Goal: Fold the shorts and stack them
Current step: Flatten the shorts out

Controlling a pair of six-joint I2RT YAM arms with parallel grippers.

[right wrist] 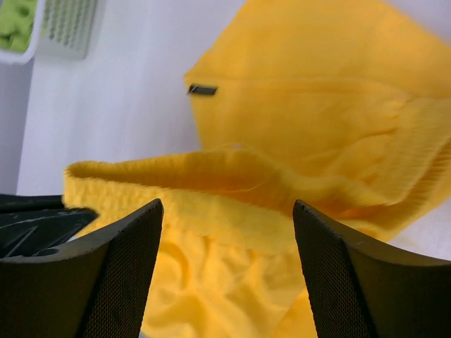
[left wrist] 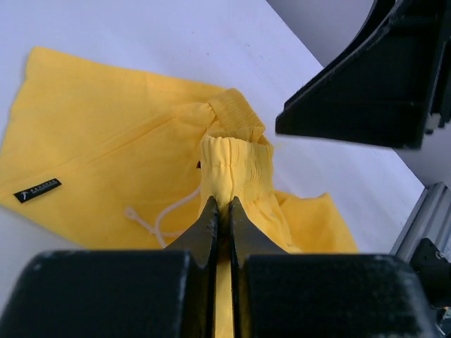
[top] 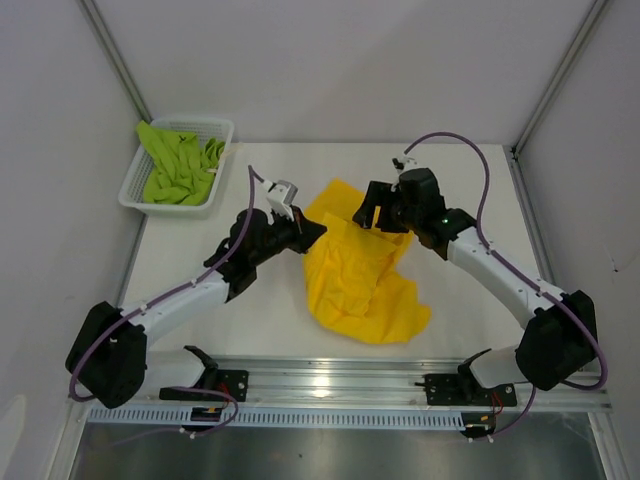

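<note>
The yellow shorts (top: 362, 280) lie crumpled in the middle of the table, waistband end raised. My left gripper (top: 312, 229) is shut on the waistband (left wrist: 234, 165), pinching a fold of it; the white drawstring (left wrist: 161, 220) hangs below. My right gripper (top: 378, 212) is open, its fingers (right wrist: 127, 232) wide apart over the stretched waistband (right wrist: 211, 176), holding nothing. The lime green shorts (top: 180, 165) lie bunched in the white mesh basket (top: 224, 128) at the far left.
The basket also shows in the right wrist view (right wrist: 67, 28) at the top left. A black label (left wrist: 36, 190) sits on the flat yellow leg. Grey walls and metal posts enclose the table; a metal rail (top: 330, 375) runs along the near edge.
</note>
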